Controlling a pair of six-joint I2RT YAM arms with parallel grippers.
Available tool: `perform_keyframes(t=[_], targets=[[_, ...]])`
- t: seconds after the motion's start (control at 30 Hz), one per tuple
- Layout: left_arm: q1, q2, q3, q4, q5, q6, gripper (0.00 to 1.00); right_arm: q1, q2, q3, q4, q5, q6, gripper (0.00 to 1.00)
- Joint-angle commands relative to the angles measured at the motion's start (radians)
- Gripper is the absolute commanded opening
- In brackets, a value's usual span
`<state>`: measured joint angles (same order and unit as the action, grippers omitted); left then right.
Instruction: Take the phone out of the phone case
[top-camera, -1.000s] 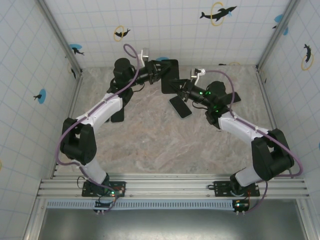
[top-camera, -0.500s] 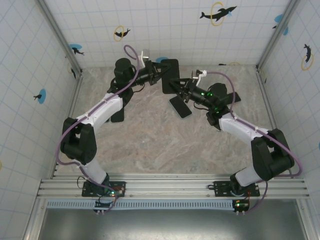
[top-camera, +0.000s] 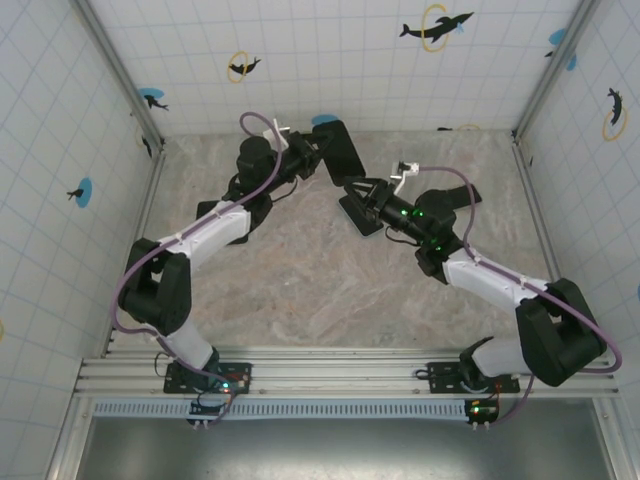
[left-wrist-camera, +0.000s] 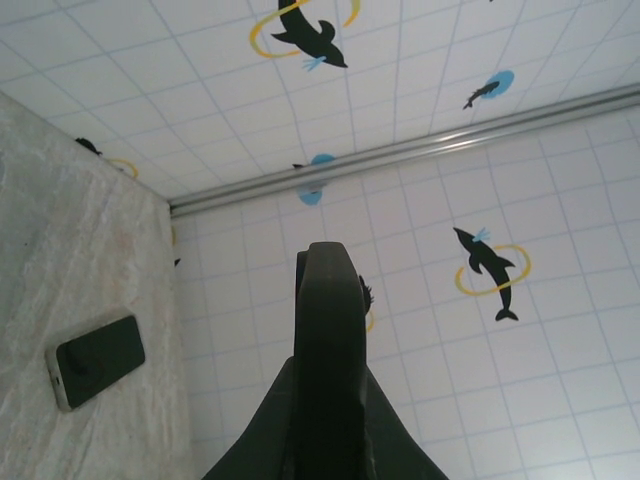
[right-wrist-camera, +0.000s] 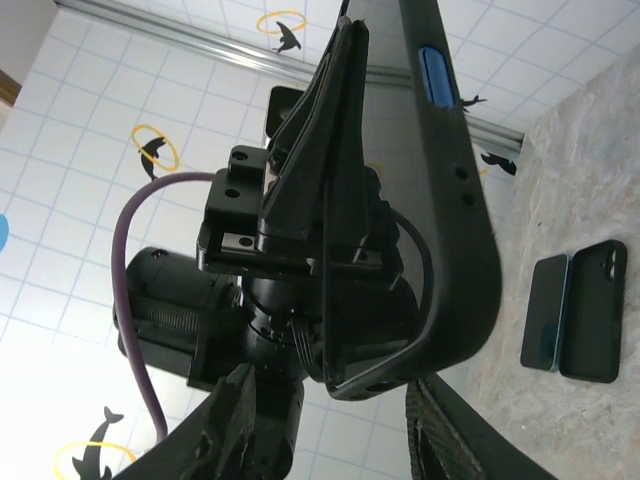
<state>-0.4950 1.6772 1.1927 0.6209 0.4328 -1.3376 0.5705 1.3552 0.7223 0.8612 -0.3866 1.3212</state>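
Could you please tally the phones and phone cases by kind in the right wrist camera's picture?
Phone cases: 2 (held case, table case)
Bare phones: 1 (bluish phone)
Total: 3

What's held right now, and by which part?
Left gripper pinches the phone case at one long edge. Right gripper is open, holding nothing.

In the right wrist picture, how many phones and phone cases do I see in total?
3. One case is gripped by the left claw, in front. A phone and a loose case lie side by side on the table, at right. Others may be hidden.
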Motion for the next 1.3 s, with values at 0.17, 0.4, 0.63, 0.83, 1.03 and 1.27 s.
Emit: perform_keyframes(t=[0.17,0.4,0.63,0.83,1.03,1.27], targets=[[-0.041,-0.041,-0.001,0.126,-0.128,-0.033,0.0,0.005,0.028,0.007,0.127,0.057,-0.003,0.35],[-0.06,-0.028,0.003,0.124,-0.161,-0.081,0.0,0.009,0.038,0.018,0.134,0.045,-0.028,0.3],[-0.07,-0.019,0.015,0.128,-0.167,-0.114,0.0,0.005,0.051,0.046,0.108,0.036,-0.073,0.22],[-0.071,-0.027,0.012,0.119,-0.175,-0.127,0.0,0.003,0.048,0.065,0.058,0.018,-0.134,0.19],[-0.07,-0.02,0.006,0.145,-0.172,-0.164,0.0,0.003,0.029,0.091,-0.038,0.012,-0.24,0.2],[-0.069,-0.011,-0.004,0.177,-0.174,-0.197,0.0,-0.005,0.022,0.077,-0.024,0.011,-0.244,0.22]])
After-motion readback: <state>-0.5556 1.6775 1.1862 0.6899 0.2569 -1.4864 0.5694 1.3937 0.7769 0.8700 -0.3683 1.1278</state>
